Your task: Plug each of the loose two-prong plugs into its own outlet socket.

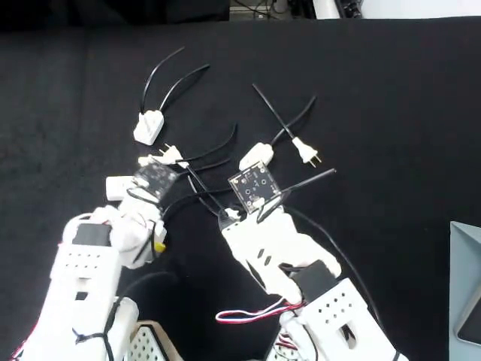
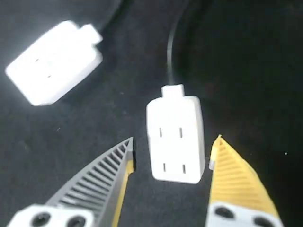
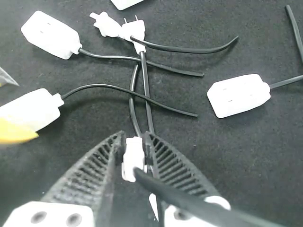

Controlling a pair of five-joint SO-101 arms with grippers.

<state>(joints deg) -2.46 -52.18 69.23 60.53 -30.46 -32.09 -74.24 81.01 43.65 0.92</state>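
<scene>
First, close the spread left jaws on the outlet socket [image 2: 176, 142] to steady it, with the right jaws pinching the plug [image 3: 132, 161] squarely.

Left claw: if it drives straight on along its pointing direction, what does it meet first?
Likely the white outlet socket: it lies dead ahead of the open left claw, centred between its fingers. Depth to it is unclear.
</scene>
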